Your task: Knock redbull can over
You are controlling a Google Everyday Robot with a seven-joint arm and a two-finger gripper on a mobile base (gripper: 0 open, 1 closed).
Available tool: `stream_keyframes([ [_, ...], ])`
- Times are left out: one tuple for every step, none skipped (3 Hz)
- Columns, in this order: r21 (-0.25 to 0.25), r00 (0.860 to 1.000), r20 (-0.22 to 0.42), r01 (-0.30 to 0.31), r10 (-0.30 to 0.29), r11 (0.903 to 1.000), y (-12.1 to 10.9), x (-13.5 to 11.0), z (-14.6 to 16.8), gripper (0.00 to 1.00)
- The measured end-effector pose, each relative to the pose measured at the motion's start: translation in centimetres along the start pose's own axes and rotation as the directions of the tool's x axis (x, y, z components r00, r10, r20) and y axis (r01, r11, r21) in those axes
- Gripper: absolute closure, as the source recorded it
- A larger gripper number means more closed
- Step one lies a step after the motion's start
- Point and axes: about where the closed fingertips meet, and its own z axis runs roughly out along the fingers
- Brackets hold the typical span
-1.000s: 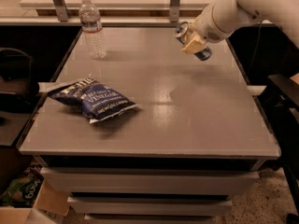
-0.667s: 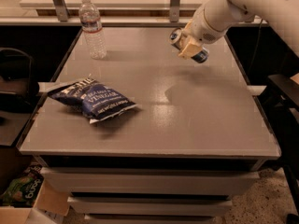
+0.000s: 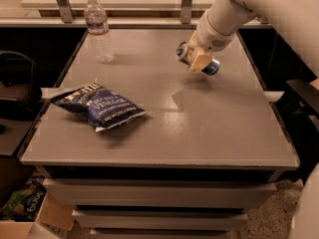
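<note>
The redbull can (image 3: 212, 67) is held tilted almost on its side above the back right of the grey table (image 3: 164, 133). Its silver top (image 3: 182, 51) points left and its blue end points right and down. My gripper (image 3: 199, 59) is right over the can's middle and hides it; the white arm comes in from the upper right. The can does not rest on the table but hangs in the gripper.
A clear water bottle (image 3: 98, 30) stands upright at the back left. A dark blue chip bag (image 3: 99, 106) lies at the front left. A raised rail with metal posts (image 3: 187, 1) runs behind the table. A dark chair (image 3: 15, 91) stands to the left.
The gripper and the tilted can have moved together a little to the left and toward the front of the table. The bottle and the chip bag have not moved.
</note>
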Motion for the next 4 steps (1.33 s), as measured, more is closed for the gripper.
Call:
stream_keyframes([
  [-0.06,1.0,-0.01,0.024,-0.024,0.9979,1.0,-0.2,0.9,1.0],
  [-0.109,0.999,-0.013,0.046,-0.048,0.993,1.7,-0.3,1.3,1.0],
  [-0.144,0.998,-0.012,0.059,-0.061,0.9878,2.2,-0.5,1.7,1.0],
  [-0.172,0.998,-0.012,0.061,-0.064,0.9831,2.5,-0.6,1.9,0.82],
])
